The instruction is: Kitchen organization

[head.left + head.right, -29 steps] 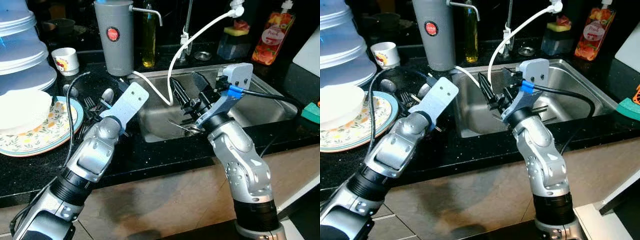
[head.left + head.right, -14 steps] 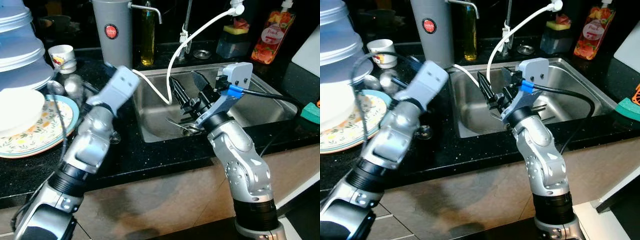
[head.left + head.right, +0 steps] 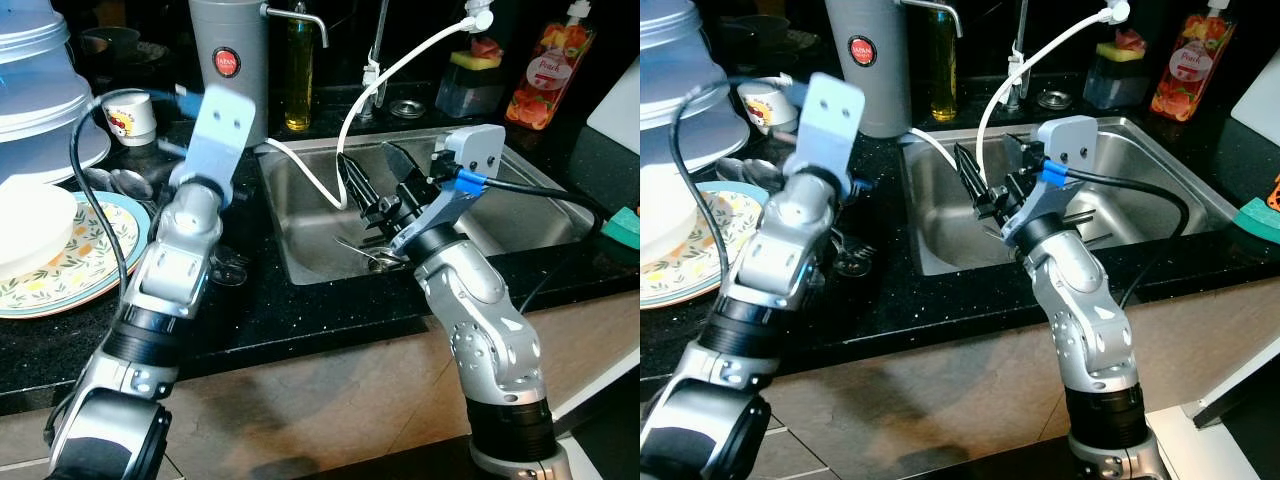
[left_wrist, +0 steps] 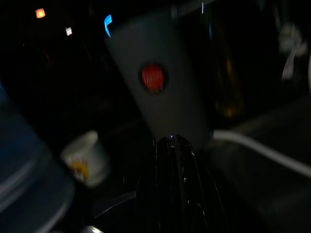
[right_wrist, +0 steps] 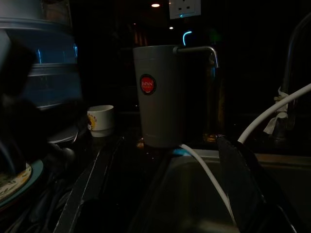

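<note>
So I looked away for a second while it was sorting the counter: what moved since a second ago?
The left arm swung up off the cutlery by the floral plate; the left gripper, closed, now points at the grey water filter. The right gripper stayed open over the sink. The cup hasn't moved.

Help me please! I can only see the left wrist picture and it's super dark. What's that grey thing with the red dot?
Observer: It's a tall grey canister with a metal spout on top. It stands on the black counter, just left of the sink.
Operator: Where's my other arm?
Observer: The right gripper is over the sink with its fingers open.
Operator: Are there any dishes?
Observer: Yes, a flowery plate with a white bowl on it sits on the counter at the robot's far left.
</note>
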Available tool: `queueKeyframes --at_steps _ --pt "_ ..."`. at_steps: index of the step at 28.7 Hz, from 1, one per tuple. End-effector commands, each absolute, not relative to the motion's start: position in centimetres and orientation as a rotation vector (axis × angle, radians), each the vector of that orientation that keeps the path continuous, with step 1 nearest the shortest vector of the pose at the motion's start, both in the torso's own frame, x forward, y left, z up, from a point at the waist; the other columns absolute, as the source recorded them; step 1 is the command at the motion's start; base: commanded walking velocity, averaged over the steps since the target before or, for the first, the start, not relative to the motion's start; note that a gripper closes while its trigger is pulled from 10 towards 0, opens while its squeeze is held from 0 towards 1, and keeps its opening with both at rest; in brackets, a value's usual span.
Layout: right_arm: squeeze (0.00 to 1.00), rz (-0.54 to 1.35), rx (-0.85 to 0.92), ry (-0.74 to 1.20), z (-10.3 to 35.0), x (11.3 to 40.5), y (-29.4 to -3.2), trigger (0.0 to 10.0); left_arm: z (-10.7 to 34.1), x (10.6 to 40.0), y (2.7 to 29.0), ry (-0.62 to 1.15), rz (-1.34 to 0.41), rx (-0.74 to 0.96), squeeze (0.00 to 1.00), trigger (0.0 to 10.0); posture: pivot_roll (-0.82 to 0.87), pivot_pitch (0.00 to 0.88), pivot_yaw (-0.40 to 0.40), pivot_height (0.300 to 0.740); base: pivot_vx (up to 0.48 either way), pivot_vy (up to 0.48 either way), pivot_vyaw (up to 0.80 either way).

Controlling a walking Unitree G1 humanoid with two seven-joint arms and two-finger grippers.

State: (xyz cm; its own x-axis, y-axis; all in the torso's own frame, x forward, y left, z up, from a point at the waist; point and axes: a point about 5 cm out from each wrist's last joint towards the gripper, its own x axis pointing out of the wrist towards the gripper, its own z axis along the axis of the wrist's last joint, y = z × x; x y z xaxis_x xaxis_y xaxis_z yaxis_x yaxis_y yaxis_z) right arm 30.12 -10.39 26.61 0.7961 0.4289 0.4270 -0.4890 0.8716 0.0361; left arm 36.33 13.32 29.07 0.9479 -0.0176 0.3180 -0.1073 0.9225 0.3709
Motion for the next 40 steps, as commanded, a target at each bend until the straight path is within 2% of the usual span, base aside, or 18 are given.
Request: queueKeyframes --at_steps 1,4,7,9,12,15,16,17,18,19,21,25,26,28,34,38,39,40 --pt "0.0 0.49 0.149 -0.433 27.0 30.1 -10.5 10.0 29.2 36.3 13.1 -0.347 0.022 0.395 0.0 10.0 0.0 0.0 -0.016 0.74 0.0 0.0 0.0" --pt "0.0 0.489 0.149 -0.434 27.0 30.1 -10.6 10.0 30.8 35.2 11.0 -0.539 -0.119 0.422 0.0 10.0 0.0 0.0 -0.017 0.74 0.0 0.0 0.0" --pt "0.0 0.489 0.149 -0.434 27.0 30.2 -10.6 10.0 30.9 34.5 9.5 -0.587 -0.248 0.367 0.0 10.0 0.0 0.0 -0.016 0.74 0.0 0.0 0.0" --pt "0.0 0.487 0.147 -0.436 27.0 30.2 -10.6 10.0 30.8 33.5 7.8 -0.58 -0.447 0.138 0.0 10.0 -0.01 0.0 -0.017 0.74 0.0 0.0 0.0" --pt "0.0 0.487 0.147 -0.436 27.0 30.1 -10.6 10.0 30.8 33.3 7.5 -0.575 -0.489 0.086 0.0 10.0 -0.02 0.0 -0.018 0.74 0.0 0.0 0.0" --pt "0.0 0.484 0.144 -0.438 27.1 30.1 -10.7 10.0 30.0 32.9 6.3 -0.482 -0.656 -0.196 0.0 10.0 -0.03 0.0 -0.014 0.74 0.0 0.0 0.0" --pt "0.0 0.482 0.143 -0.439 27.1 30.0 -10.8 10.0 28.9 33.2 5.7 -0.401 -0.687 -0.313 0.06 10.0 -0.03 0.0 -0.014 0.74 0.0 0.0 0.0" --pt "0.0 0.482 0.143 -0.439 27.1 30.0 -10.8 10.0 28.9 33.2 5.7 -0.401 -0.687 -0.313 0.06 10.0 -0.03 0.0 -0.014 0.74 0.0 0.0 0.0" --pt "0.0 0.479 0.143 -0.439 27.1 30.0 -10.8 10.0 28.3 33.5 5.6 -0.377 -0.67 -0.327 0.6 10.0 -0.03 0.0 -0.014 0.74 0.0 0.0 0.0" --pt "0.0 0.478 0.143 -0.44 27.1 30.0 -10.9 10.0 28.1 33.7 5.6 -0.367 -0.658 -0.33 1.0 10.0 -0.03 0.0 -0.015 0.74 0.0 0.0 0.0" --pt "0.0 0.425 0.145 -0.447 27.3 30.2 -11.3 10.0 27.5 34.4 5.8 -0.325 -0.647 -0.473 1.0 10.0 -0.03 0.0 -0.018 0.74 0.0 0.0 0.0" --pt "0.0 0.304 0.115 -0.453 27.4 30.9 -12.4 10.0 27.6 34.7 6.2 -0.321 -0.627 -0.544 1.0 10.0 -0.03 0.0 -0.014 0.74 0.0 0.0 0.0" --pt "0.0 0.233 0.098 -0.456 27.5 31.2 -13.1 10.0 27.8 34.9 6.6 -0.327 -0.606 -0.562 0.0 10.0 -0.03 0.0 -0.014 0.74 0.0 0.0 0.0" --pt "0.0 0.074 0.084 -0.47 27.7 31.7 -15.0 10.0 28.4 35.1 7.6 -0.347 -0.582 -0.586 0.0 10.0 -0.03 0.0 -0.012 0.74 0.0 0.0 0.0" --pt "0.0 0.066 0.063 -0.476 27.6 31.5 -15.4 10.0 29.3 35.1 8.9 -0.342 -0.558 -0.552 0.0 10.0 -0.03 0.0 -0.009 0.74 0.0 0.0 0.0" --pt "0.0 0.079 0.064 -0.463 27.2 31.5 -15.4 10.0 28.4 35.8 9.6 -0.243 -0.48 -0.284 0.0 10.0 -0.01 0.0 -0.009 0.74 0.0 0.0 0.0" --pt "0.0 0.079 0.064 -0.463 27.2 31.5 -15.4 10.0 28.4 35.8 9.6 -0.243 -0.48 -0.284 0.0 10.0 -0.01 0.0 -0.009 0.74 0.0 0.0 0.0" --pt "0.0 0.079 0.067 -0.46 27.2 31.5 -15.4 10.0 27.7 36.0 9.8 -0.179 -0.447 -0.123 0.0 10.0 -0.01 0.0 -0.009 0.74 0.0 0.0 0.0"
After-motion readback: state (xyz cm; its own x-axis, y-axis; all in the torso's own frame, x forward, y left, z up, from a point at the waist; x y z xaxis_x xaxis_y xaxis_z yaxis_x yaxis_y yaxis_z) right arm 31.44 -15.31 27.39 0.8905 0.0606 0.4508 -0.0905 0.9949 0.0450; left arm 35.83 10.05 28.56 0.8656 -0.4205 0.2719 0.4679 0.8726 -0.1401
